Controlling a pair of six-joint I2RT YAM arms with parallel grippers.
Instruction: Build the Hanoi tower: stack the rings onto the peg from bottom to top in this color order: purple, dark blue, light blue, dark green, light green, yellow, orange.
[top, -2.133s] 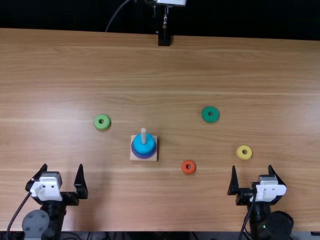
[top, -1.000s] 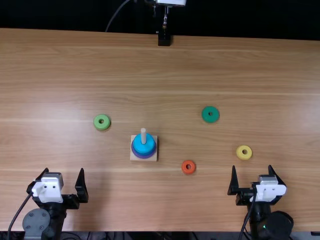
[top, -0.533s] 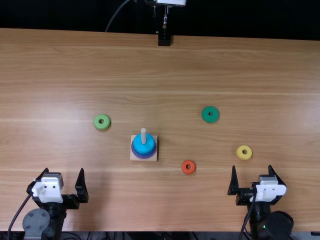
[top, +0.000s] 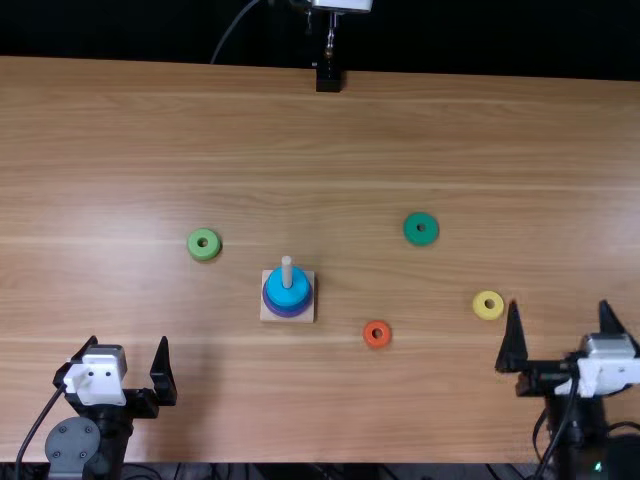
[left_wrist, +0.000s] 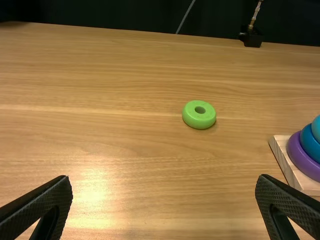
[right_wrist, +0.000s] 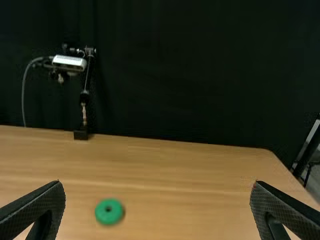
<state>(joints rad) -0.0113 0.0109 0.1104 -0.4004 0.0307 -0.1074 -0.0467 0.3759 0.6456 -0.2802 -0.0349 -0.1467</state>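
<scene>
Wood grain streaked the table beneath a square pale base; left gripper and right gripper gaped wide.

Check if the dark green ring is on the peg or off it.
Off. The dark green ring lies flat on the table, away from the peg, which bears a light blue ring on top.

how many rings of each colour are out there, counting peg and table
purple ring: 1, on the peg
dark blue ring: 1, on the peg
light blue ring: 1, on the peg
dark green ring: 1, loose
light green ring: 1, loose
yellow ring: 1, loose
orange ring: 1, loose
total: 7
</scene>
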